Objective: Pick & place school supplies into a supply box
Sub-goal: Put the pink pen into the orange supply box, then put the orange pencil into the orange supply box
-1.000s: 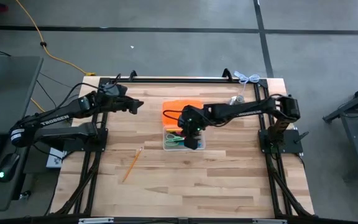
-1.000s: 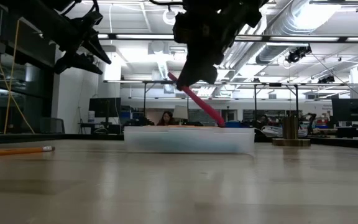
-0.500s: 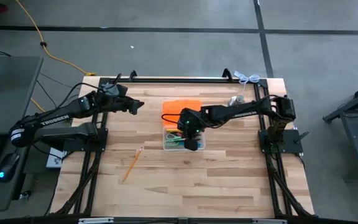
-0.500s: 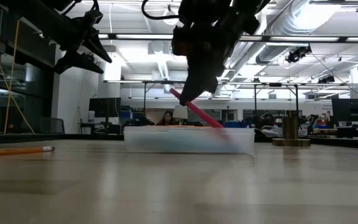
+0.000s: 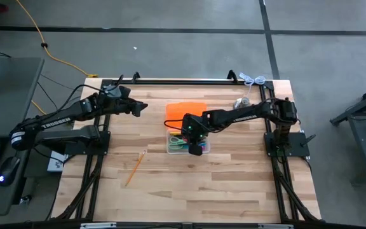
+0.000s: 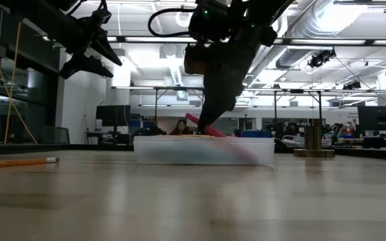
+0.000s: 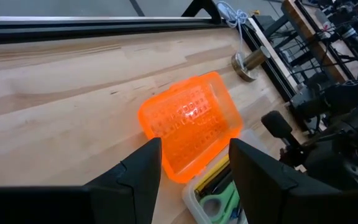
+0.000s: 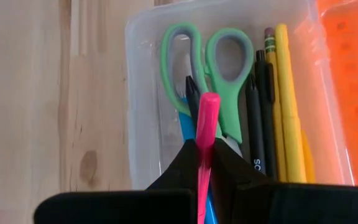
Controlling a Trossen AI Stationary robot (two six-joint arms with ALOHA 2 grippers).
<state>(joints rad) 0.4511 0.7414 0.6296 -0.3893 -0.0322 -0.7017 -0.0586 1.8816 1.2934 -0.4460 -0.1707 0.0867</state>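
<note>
Lowered since a second ago, my right gripper (image 8: 205, 163) now has the pink pen (image 8: 206, 134) tipped flatter, its far end dipping into the clear supply box (image 5: 170, 147) over the green scissors (image 8: 209, 68); its fingers are pinching that pen. My left gripper (image 5: 141, 107) hovers about half open, and one pencil (image 5: 135, 167) lies on the table (image 5: 189, 191).

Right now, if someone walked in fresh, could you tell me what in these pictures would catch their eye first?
Most striking is the bright orange lid, lying open behind the clear supply box at mid-table. Over the box, the right hand is shut on a pink pen, tilted down above the green-handled scissors and pencils already inside. One lone pencil lies on the bare wood nearer the left arm, whose open hand hangs in the air.
</note>
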